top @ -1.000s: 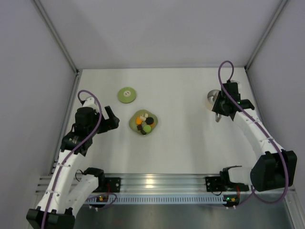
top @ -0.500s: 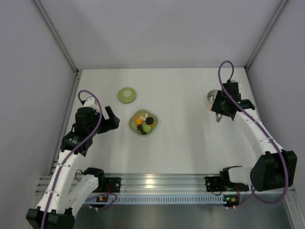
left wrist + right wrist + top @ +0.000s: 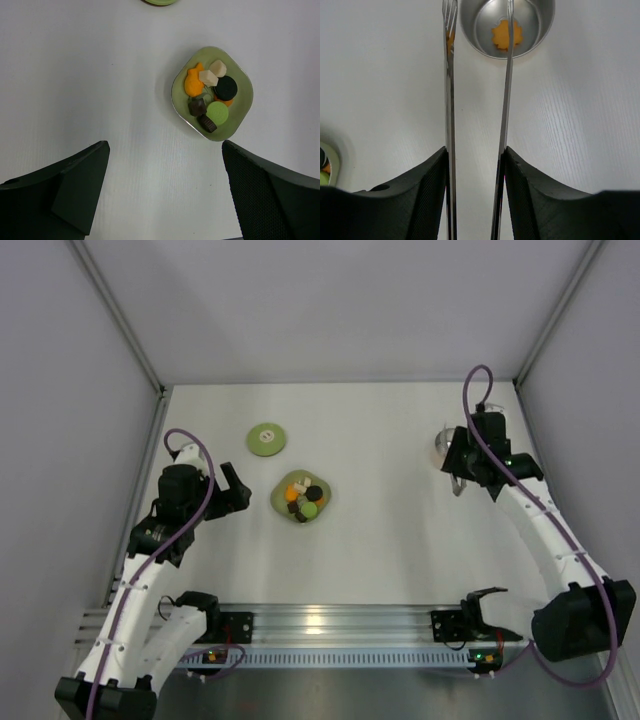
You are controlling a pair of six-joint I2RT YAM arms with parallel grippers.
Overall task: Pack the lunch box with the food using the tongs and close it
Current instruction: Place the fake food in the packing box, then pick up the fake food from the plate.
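Over on the right, the right arm reaches out long toward the far right side of the table [image 3: 400,540], its elbow low and its wrist angled down. The right end effector [image 3: 475,155] is clenched on the tongs [image 3: 451,100], with one slim silvery arm lying against the inner face of each finger. The two tong arms stand apart and run forward side by side. One tip hangs over the lunch box [image 3: 532,30], above an orange piece [image 3: 497,35] lying in the bottom of the tin. The other tip sits just outside the tin's left rim.

The left arm is folded, elbow back, wrist turned toward the middle of the table. The left end effector [image 3: 165,146] is released, fingers spread wide and holding nothing, and it faces the light green plate [image 3: 240,107] that carries the rest of the food [image 3: 226,87].

The green lid [image 3: 267,438] lies flat beyond the plate, apart from it. Its white centre mark is too small to read.
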